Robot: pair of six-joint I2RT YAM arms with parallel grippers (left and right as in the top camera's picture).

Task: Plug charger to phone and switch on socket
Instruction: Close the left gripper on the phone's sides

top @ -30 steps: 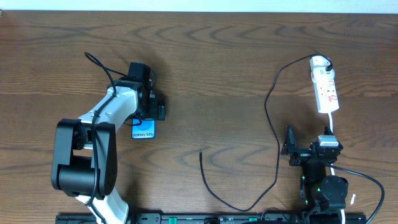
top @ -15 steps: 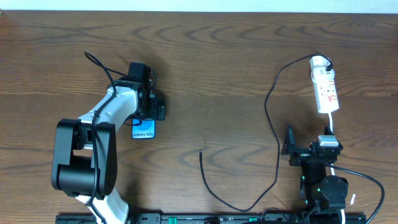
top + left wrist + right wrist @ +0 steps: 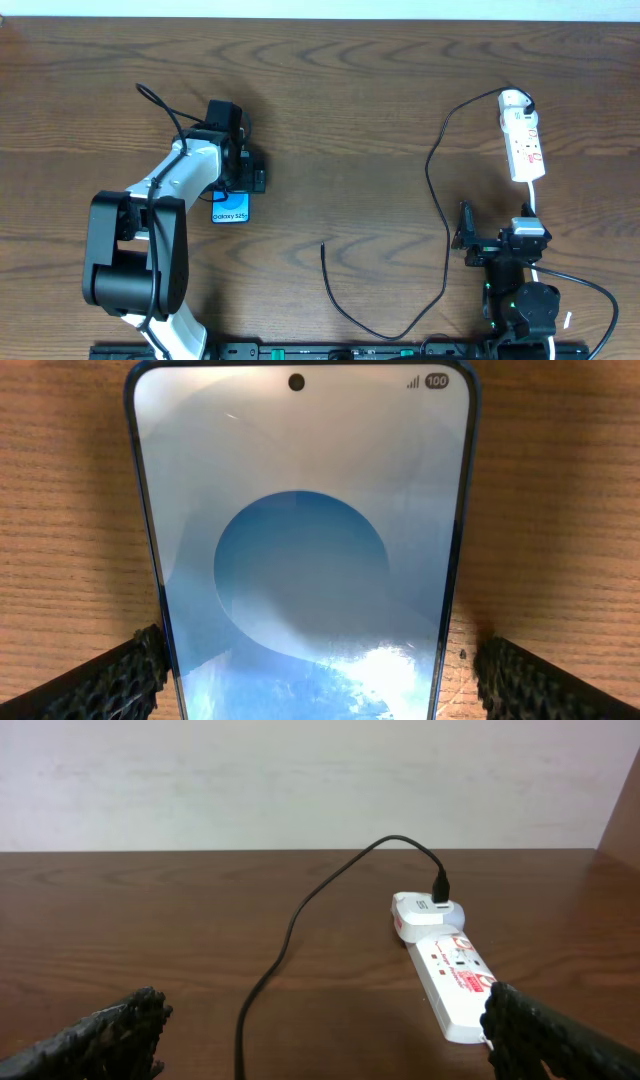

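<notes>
The phone (image 3: 231, 209) lies flat on the table, its blue screen up; it fills the left wrist view (image 3: 300, 550). My left gripper (image 3: 240, 185) is open and straddles it: the left finger touches the phone's edge and the right finger stands a little apart (image 3: 315, 680). The socket (image 3: 524, 140) lies at the far right, also in the right wrist view (image 3: 455, 985). The charger (image 3: 440, 215) runs from a white adapter (image 3: 425, 912) in the socket, loops toward the front edge and ends at a free tip (image 3: 322, 244) on the table. My right gripper (image 3: 497, 245) is open and empty (image 3: 320, 1040), short of the socket.
The socket's white cord (image 3: 533, 205) runs from the strip down past my right arm. The brown wood table (image 3: 350, 120) ends at a pale wall at the back. The charger's loop (image 3: 400, 333) lies close to the front edge.
</notes>
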